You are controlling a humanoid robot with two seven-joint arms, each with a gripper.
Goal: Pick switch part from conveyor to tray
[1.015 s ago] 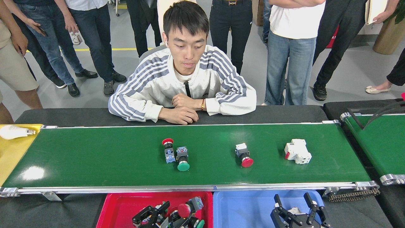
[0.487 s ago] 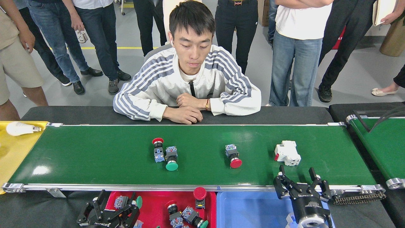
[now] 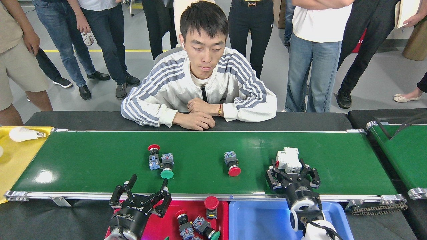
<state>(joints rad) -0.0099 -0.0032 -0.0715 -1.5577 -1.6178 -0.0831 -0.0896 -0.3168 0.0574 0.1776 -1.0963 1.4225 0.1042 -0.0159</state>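
Note:
The conveyor is the long green belt across the middle. On it lie a red-capped switch part, a green-capped one touching it, another red-capped one and a white breaker-type part. My right gripper is over the belt, open, its fingers straddling the white part's near end. My left gripper hangs open and empty over the front rail, short of the green-capped part. The red tray holds several switch parts. A blue tray lies under my right arm.
A seated person leans folded arms on the black table at the belt's far side, and others stand behind. A yellow surface with a white bulb adjoins the left end. A second green belt is at right.
The parts on the belt have drifted left. My right gripper moved up from the front rail onto the belt around the white part. My left gripper rose and moved right to the front rail.

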